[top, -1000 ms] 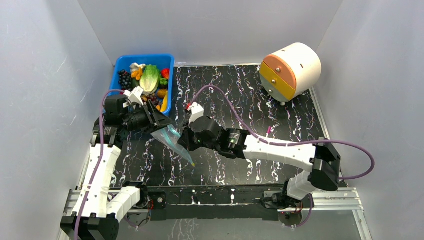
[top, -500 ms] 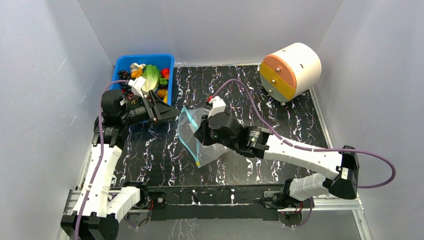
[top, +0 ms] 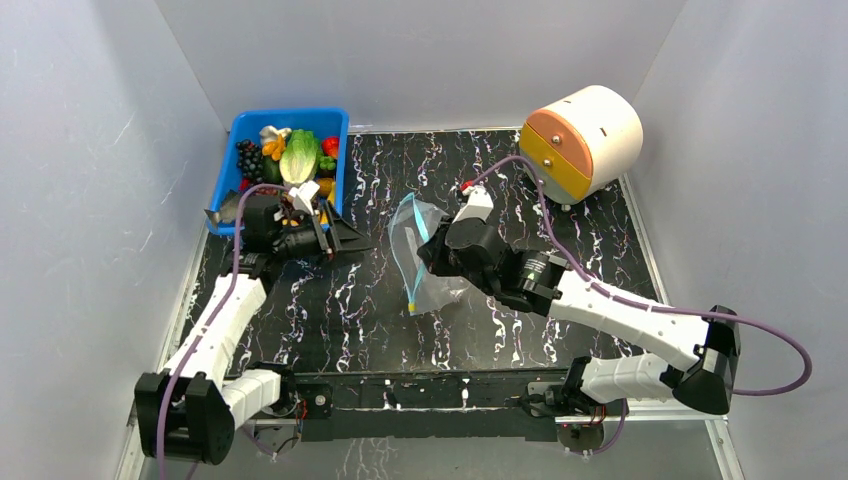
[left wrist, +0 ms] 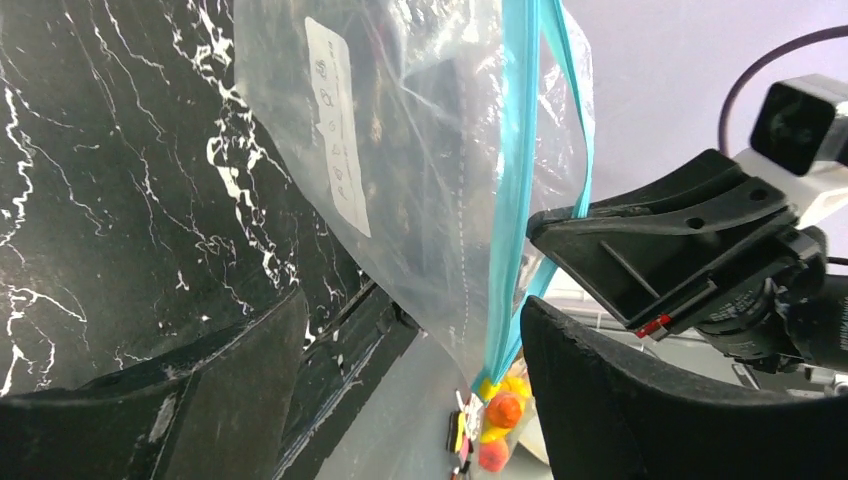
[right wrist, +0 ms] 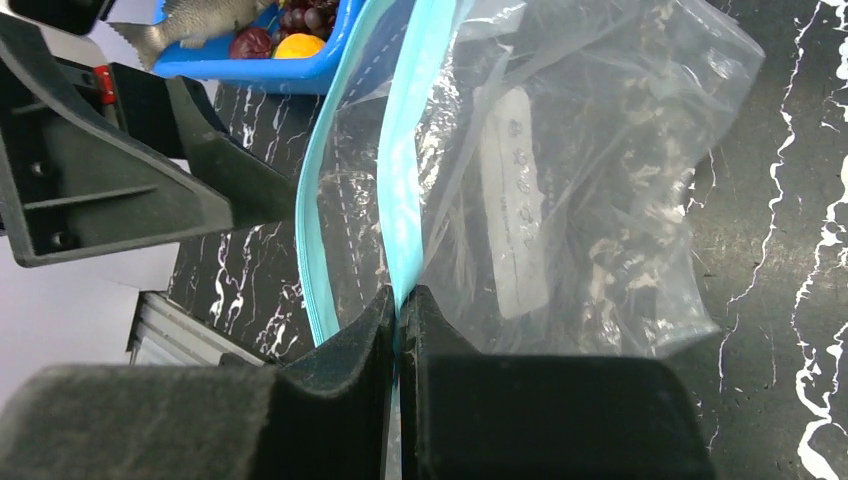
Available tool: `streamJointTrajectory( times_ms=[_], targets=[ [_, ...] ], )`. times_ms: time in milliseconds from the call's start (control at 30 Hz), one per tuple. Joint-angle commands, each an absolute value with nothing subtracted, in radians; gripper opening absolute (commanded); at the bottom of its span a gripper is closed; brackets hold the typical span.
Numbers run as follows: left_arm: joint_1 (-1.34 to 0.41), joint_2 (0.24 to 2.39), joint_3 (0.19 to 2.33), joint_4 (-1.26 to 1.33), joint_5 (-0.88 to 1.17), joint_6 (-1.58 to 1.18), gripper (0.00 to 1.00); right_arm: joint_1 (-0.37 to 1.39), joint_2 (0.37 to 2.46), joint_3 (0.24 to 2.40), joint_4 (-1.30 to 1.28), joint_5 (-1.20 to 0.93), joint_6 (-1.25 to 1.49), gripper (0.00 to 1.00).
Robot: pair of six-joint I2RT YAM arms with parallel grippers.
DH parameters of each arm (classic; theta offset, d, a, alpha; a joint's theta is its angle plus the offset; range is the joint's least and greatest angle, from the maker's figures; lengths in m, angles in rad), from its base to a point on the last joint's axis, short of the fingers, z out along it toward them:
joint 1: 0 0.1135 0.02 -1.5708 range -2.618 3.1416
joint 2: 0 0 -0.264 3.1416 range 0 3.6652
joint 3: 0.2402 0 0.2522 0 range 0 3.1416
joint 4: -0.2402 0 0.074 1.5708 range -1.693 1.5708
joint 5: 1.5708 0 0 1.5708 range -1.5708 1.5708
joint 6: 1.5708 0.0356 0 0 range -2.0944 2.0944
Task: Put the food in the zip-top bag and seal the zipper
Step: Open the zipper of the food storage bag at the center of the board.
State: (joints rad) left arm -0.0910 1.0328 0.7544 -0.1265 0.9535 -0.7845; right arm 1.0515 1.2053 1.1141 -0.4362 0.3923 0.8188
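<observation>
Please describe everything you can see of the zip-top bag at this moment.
The zip-top bag is clear, soft, crinkled plastic with a white label on one side and a teal zipper along its mouth. No food shows inside. The right gripper is shut on the zipper edge, holding it over the table; the open left gripper does not grip it.
</observation>
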Motion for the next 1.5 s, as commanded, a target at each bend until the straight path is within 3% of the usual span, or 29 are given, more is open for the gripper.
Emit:
streamJointTrajectory(
  times_ms=[0, 233, 367, 500, 633, 700, 933, 1167, 1300, 1467],
  targets=[
    [-0.168, 1.065, 0.766, -0.076, 0.936, -0.751, 0.77, 1.049, 1.221, 1.108, -0.356, 0.437, 0.868, 0.0],
    [-0.266, 1.108, 0.78, -0.061, 0.804, -0.724, 0.82, 1.049, 1.26, 1.089, -0.309, 0.4, 0.884, 0.0],
    [-0.288, 1.169, 0.805, -0.125, 0.716, -0.664, 0.78, 1.049, 1.256, 1.079, -0.293, 0.385, 0.884, 0.0],
    [-0.3, 1.191, 0.83, -0.199, 0.605, -0.624, 0.57, 1.049, 1.24, 1.073, -0.303, 0.396, 0.876, 0.0],
    [-0.304, 1.164, 0.839, -0.244, 0.512, -0.59, 0.16, 1.042, 1.21, 1.084, -0.349, 0.434, 0.859, 0.0],
    [-0.305, 1.152, 0.837, -0.248, 0.492, -0.581, 0.03, 1.037, 1.189, 1.086, -0.367, 0.445, 0.858, 0.0],
    [-0.304, 1.152, 0.843, -0.304, 0.462, -0.553, 0.0, 1.029, 1.089, 1.076, -0.433, 0.513, 0.824, 0.0],
    [-0.305, 1.104, 0.863, -0.227, 0.602, -0.604, 0.46, 1.029, 1.066, 0.974, -0.338, 0.414, 0.837, 0.0],
    [-0.304, 1.086, 0.945, -0.283, 0.557, -0.57, 0.59, 1.029, 1.07, 0.943, -0.307, 0.394, 0.844, 0.0],
    [-0.304, 1.057, 0.989, -0.311, 0.434, -0.459, 0.97, 1.029, 1.069, 0.929, -0.278, 0.38, 0.836, 0.0]
  ],
)
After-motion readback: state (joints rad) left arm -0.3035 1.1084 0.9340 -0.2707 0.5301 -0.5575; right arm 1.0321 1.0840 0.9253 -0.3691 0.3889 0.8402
